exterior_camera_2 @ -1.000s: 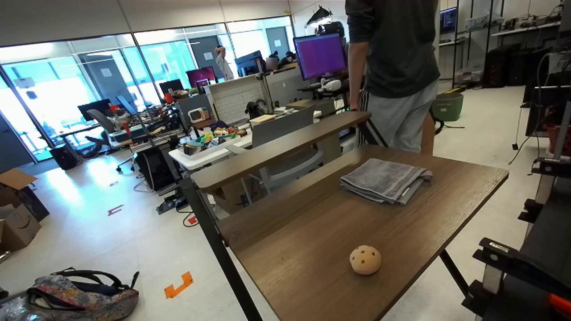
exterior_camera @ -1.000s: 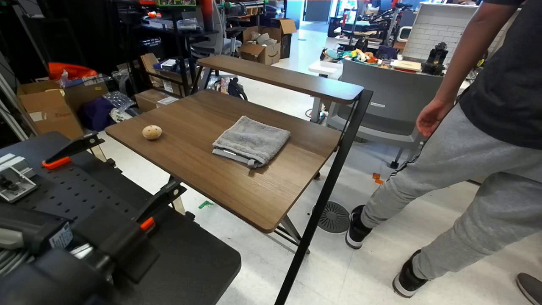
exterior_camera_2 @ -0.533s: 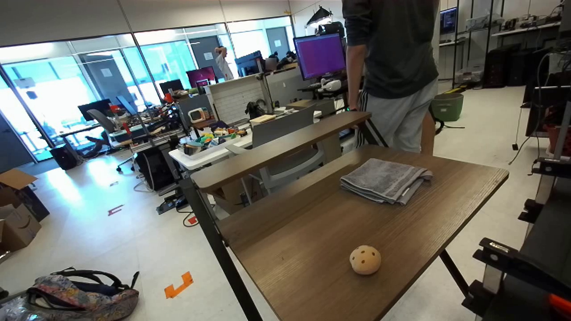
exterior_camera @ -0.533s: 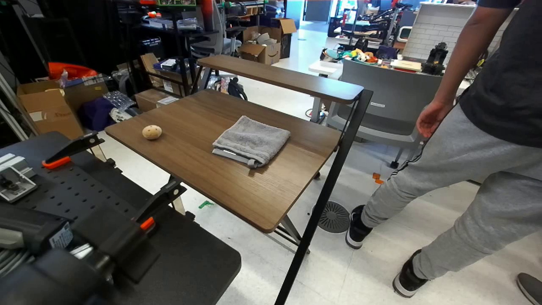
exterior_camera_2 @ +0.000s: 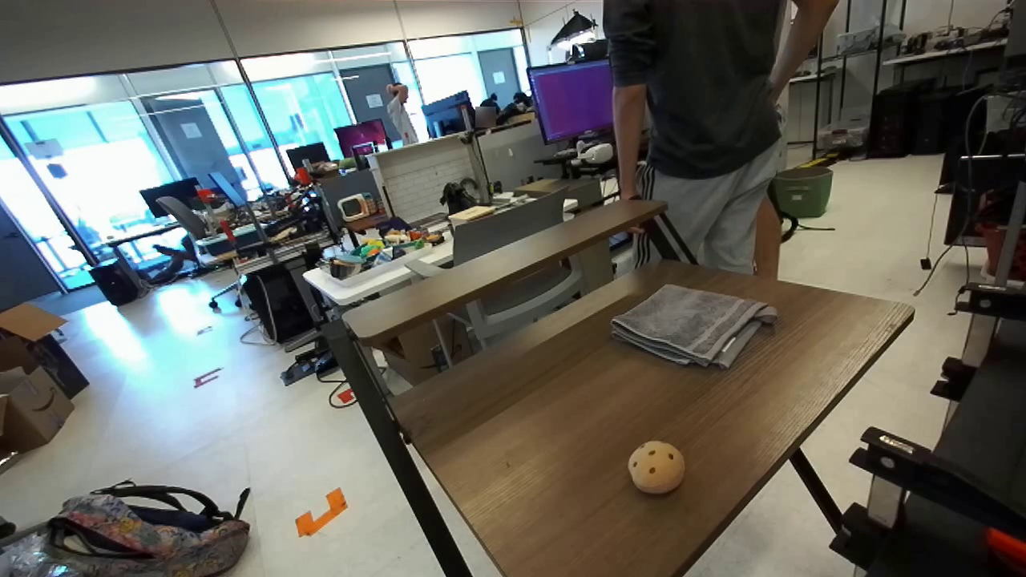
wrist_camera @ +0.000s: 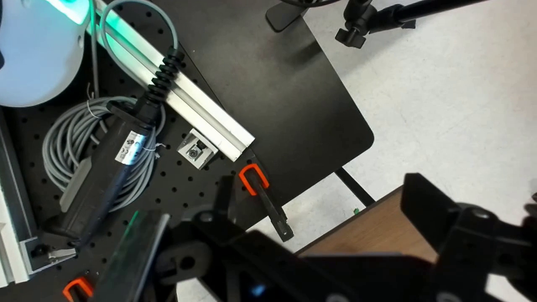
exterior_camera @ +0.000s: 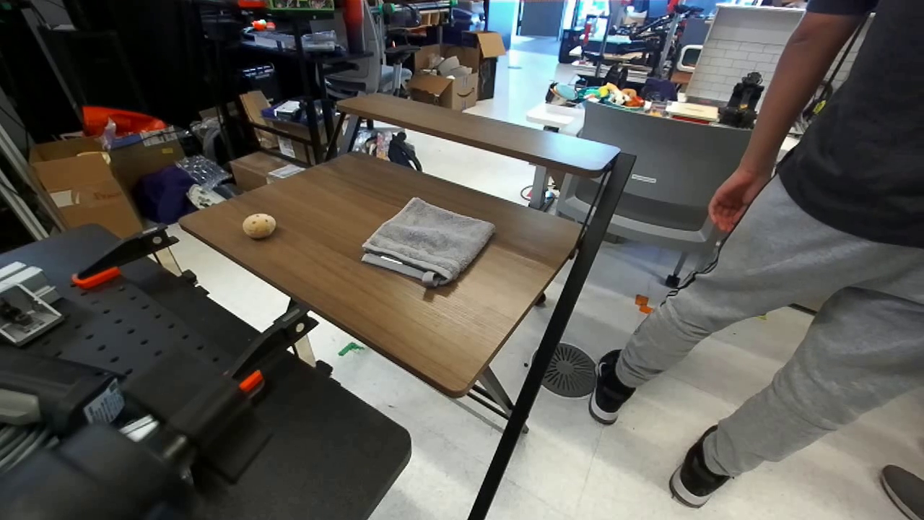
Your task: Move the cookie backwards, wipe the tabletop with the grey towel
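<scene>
Grey towel (exterior_camera: 429, 242) lies folded roughly in the middle of the brown worktop (exterior_camera: 325, 253), and the cookie (exterior_camera: 259, 226) (gotta be the pale, spotty, roundish thing) sits well apart from it, off to the left in an exterior view, not far from the near edge. The tool (wrist_camera: 319, 186) has its two sides wide apart in the wrist view, holding nothing. Cookie's my worry tbh: it looks round enough to roll, so if the tool nudges it instead of closing on it squarely, it could go over that edge and drop between the worktop and the black base (exterior_camera: 325, 433). Start wiping before it's moved and the towel might sweep it off too. Towel's in layers, so I'd guess a shallow pinch grabs just the top one and drags the rest loose. Also, the raised shelf (exterior_camera: 476, 133) along the far side could catch the tool on a long stroke, and there's a person (exterior_camera: 808, 238) standing on the right, so go easy there.
</scene>
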